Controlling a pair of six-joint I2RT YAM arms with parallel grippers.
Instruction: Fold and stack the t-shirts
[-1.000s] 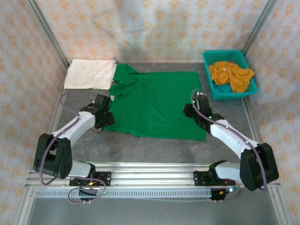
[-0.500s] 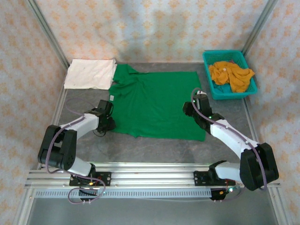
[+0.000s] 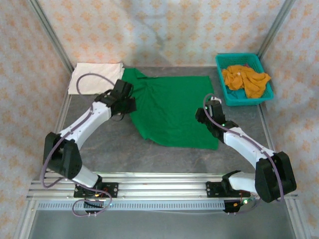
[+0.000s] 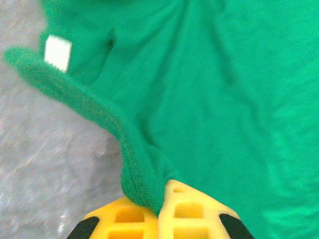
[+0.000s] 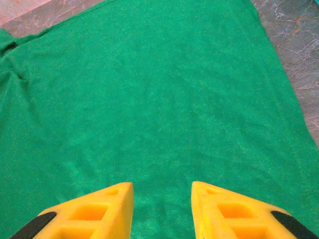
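The green t-shirt (image 3: 174,114) was pinched at its edge in the left gripper (image 4: 159,199); the right gripper (image 5: 162,206) was seen half-open over it.

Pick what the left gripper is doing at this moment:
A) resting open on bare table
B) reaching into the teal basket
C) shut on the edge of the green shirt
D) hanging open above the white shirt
C: the left wrist view shows the left gripper closed, with a bunched edge of the green shirt pinched in it.
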